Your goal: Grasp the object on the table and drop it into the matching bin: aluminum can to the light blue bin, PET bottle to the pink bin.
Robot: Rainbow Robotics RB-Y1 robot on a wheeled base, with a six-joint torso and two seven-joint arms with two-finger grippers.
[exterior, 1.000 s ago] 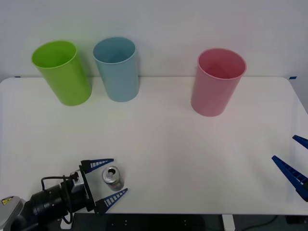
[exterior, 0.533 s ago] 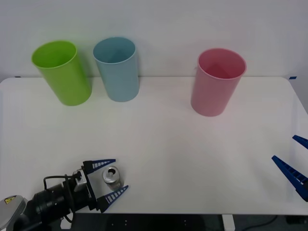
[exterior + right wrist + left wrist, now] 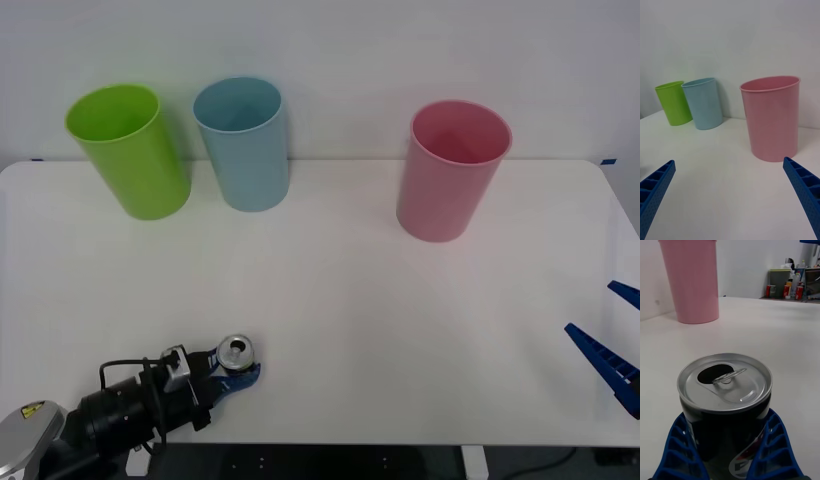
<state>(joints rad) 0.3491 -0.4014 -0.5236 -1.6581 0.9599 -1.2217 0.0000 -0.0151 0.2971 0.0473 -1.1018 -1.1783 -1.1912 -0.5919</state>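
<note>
We see our left hand (image 3: pixel 232 374) clamped around the small silver-topped dark drink can (image 3: pixel 236 352) at the near left edge of the white table (image 3: pixel 350 300). Lifting and carrying it to the tall light blue plastic bin (image 3: pixel 242 143) at the far side remain; our right hand (image 3: pixel 610 340) waits open at the right edge.

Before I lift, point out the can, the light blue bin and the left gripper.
can (image 3: pixel 725 386): left wrist view, on its silver top beside the pull-tab.
light blue bin (image 3: pixel 247 160): front view, on its outer wall.
left gripper (image 3: pixel 232 367): front view, midway between the fingertips, shut on the can.
</note>
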